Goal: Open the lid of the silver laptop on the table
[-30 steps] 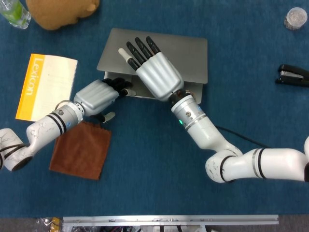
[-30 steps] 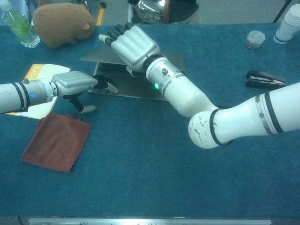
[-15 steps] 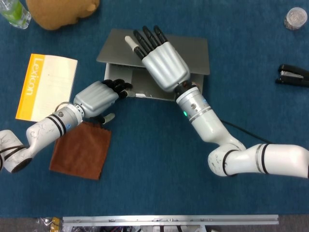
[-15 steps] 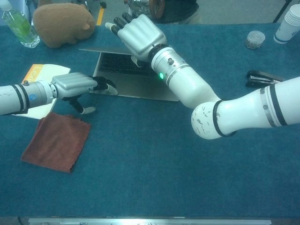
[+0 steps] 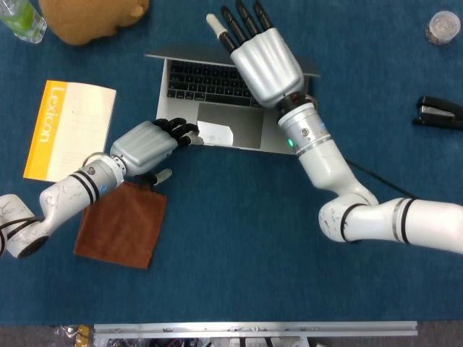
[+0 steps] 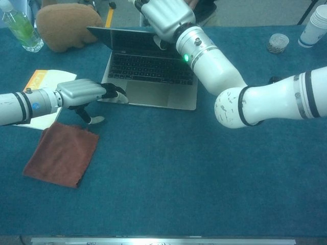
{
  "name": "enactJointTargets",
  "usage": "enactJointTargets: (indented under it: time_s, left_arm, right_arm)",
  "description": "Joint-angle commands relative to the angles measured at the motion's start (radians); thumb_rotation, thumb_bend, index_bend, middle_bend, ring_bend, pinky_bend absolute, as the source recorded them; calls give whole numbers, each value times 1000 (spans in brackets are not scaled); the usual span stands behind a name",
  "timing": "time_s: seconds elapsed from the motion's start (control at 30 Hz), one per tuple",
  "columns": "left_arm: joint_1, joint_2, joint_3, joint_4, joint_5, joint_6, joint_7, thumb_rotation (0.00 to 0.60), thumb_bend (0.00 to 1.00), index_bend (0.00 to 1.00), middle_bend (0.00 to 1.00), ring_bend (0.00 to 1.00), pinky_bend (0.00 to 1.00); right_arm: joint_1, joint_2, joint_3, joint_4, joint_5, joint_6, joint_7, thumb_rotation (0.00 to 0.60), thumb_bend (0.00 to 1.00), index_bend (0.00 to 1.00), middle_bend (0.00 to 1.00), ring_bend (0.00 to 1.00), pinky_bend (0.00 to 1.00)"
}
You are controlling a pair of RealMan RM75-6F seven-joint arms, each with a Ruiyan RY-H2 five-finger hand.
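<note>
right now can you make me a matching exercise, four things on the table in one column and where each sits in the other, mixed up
Things:
1. silver laptop
2. brown cloth
3. black stapler
4. yellow Lexicon booklet

Places:
A. at the table's right edge
B. near side of the left hand, below the left forearm
C. far middle, lid raised, between the two hands
D. left side, beyond the brown cloth

Pairs: 1-C, 2-B, 3-A, 4-D
</note>
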Motion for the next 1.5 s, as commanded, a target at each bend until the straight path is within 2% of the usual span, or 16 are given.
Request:
enactJointTargets:
  time_s: [0.03,0.57,0.87,1.5]
  left_arm:
    - [0,2,-1,-3,-3,0,2,600,396,128,60,26,169]
    - [1,14,0,-12,-16,-4,22,600,396,129,61,26,169]
    - [0,15,0,-16,-20,-7,33,600,396,129,61,26,169]
    - [-3,10,-1,-12,-26,-16,43,600,396,128,61,26,169]
  right_arm:
    - [5,6,7,14,6,-5,7,600,341,0,75,15,122]
    - [51,14,40,170,30,-50,53,600,258,0,75,15,122]
    - [95,-17,57,309,37,-92,95,600,198,0,75,15,122]
    - [152,-100,78,611,50,-175,158,600,164,0,75,15,122]
